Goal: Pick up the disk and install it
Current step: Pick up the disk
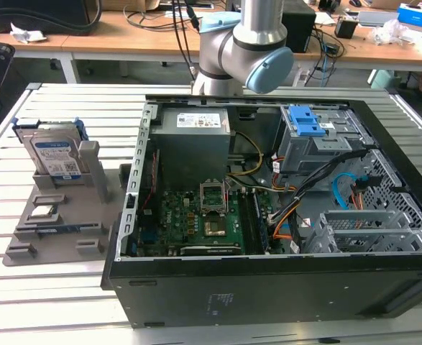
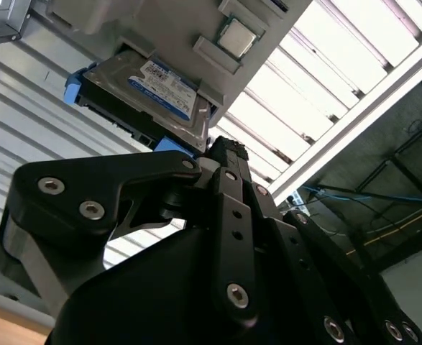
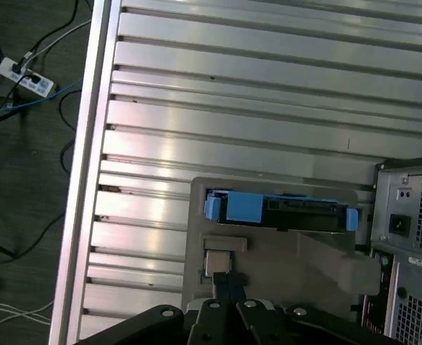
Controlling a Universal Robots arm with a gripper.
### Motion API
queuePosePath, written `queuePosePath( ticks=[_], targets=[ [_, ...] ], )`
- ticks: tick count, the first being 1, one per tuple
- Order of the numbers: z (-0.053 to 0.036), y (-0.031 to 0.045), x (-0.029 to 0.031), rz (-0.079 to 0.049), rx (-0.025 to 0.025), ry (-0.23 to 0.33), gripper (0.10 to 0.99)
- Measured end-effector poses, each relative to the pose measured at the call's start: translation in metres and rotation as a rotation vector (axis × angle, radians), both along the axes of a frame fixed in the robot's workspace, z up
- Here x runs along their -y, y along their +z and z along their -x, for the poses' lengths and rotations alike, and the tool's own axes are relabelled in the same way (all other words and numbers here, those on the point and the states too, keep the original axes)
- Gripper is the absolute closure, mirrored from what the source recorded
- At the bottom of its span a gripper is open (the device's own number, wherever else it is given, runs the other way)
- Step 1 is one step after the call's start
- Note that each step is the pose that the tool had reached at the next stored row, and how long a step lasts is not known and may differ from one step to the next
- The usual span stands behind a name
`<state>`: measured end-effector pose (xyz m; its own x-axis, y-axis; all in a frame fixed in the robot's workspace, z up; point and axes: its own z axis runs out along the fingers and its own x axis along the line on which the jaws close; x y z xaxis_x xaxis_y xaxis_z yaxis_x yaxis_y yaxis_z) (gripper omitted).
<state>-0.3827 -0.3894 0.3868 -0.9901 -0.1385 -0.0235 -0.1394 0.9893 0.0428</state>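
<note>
Since the coming move turns on how the disk (image 1: 52, 152) sits, the exterior view gives the clearest start. The disk stands on edge, tilted back, in a grey holder (image 1: 60, 241) on the slatted metal table (image 1: 52, 302). The holder is just beside the open computer case (image 1: 268, 287), on the exterior view's left. The disk's label faces the camera and its upper edge runs toward the case wall. A processor chip (image 1: 44, 210) lies flat in the same holder, nearer the camera. The arm (image 1: 246, 50) rises behind the case.

In the second wrist view the gripper (image 2: 225, 152) has its fingers drawn together with nothing between them. The disk (image 2: 160, 86) lies ahead of the tips and apart from them, label side showing.

In the first wrist view the disk (image 3: 272, 210) is seen edge-on, its blue-framed long edge lying crosswise to the line out from the gripper (image 3: 225, 284). The tips appear to be over the holder's chip end, with the disk further on. Bare slats lie around the holder on its open sides. The case's rear panel stands close to one end of the disk, so room there looks tight.
</note>
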Motion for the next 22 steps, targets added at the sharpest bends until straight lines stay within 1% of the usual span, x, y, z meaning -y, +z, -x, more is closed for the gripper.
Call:
queuePosePath(
  ticks=[2,4,5,6,15,19,22],
  targets=[
    [0.0000,0.0000,0.0000,0.000,0.0000,0.037,0.980],
    [0.0000,0.0000,0.0000,0.000,0.0001,0.062,0.980],
    [0.0000,0.0000,0.0000,0.000,0.0000,0.091,0.980],
    [0.0000,0.0000,0.0000,0.000,0.0000,0.107,0.980],
    [0.0000,0.0000,0.0000,0.000,0.0000,0.244,0.980],
    [0.0000,0.0000,0.0000,0.000,0.0000,0.337,0.980],
    [0.0000,0.0000,0.0000,0.000,0.0000,0.373,0.980]
  ],
)
